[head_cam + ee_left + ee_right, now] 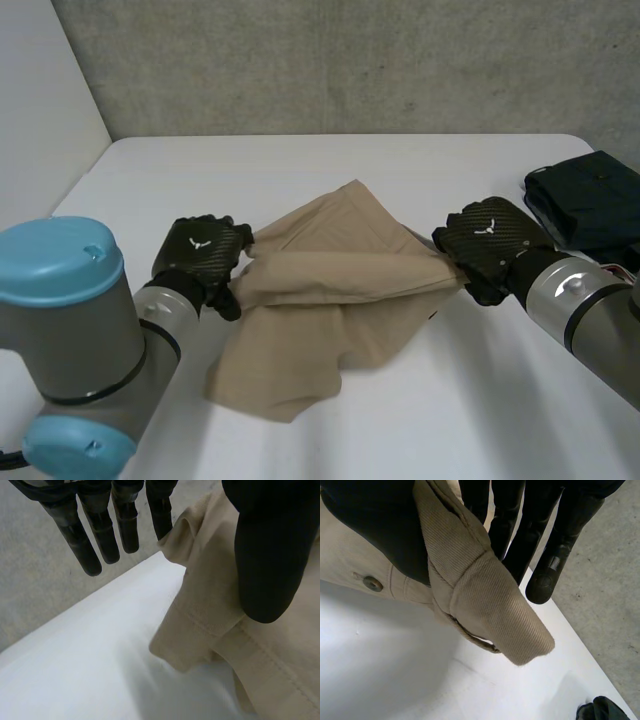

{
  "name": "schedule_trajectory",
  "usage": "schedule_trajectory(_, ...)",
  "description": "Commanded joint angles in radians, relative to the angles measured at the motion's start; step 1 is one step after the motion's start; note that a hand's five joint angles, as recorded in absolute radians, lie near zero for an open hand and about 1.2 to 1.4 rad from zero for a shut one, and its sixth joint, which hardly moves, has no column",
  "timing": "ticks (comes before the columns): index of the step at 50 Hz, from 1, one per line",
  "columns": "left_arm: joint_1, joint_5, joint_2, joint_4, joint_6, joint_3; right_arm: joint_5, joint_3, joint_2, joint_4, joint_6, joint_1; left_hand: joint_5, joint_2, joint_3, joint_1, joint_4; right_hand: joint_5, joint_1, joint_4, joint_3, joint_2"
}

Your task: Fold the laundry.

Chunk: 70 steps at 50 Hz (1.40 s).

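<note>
Tan garment (330,290) sits mid-table (400,160), left hand (200,250) open at one end and right hand (490,240) pinching the buttoned waistband end, probably to keep the crease taut for folding over; dark folded pile (590,200) sits at the right edge.

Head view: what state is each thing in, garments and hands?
Tan garment: partly folded, its right end held, lower part lying on the table.
Left hand: open at one end of the tan garment.
Right hand: pinching the other end.
Dark garment: folded, lying beside the right arm, untouched.
</note>
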Motion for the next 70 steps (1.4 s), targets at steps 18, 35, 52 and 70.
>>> schedule_trajectory(18,0.160,0.296,0.149,-0.025,-0.350,0.003,-0.009,0.021,0.003,0.000,-0.004,-0.002,-0.209,-0.201,-0.204,-0.212,-0.204,0.228,0.440,0.206,0.200,0.219)
schedule_trajectory(35,0.137,0.135,0.038,-0.067,-0.190,-0.097,-0.008,0.027,0.001,0.000,0.001,-0.025,-0.035,-0.028,-0.031,-0.039,-0.031,0.228,0.440,0.206,0.200,0.219)
schedule_trajectory(52,0.083,0.102,-0.179,-0.077,-0.193,0.106,-0.008,0.028,0.000,-0.003,-0.001,-0.023,0.756,0.764,0.761,0.752,0.761,0.228,0.440,0.206,0.200,0.219)
schedule_trajectory(70,0.077,0.059,0.324,-0.237,-0.165,0.331,0.005,-0.399,-0.145,0.170,-0.009,-0.030,0.983,0.990,0.988,0.979,0.987,0.228,0.440,0.206,0.200,0.219)
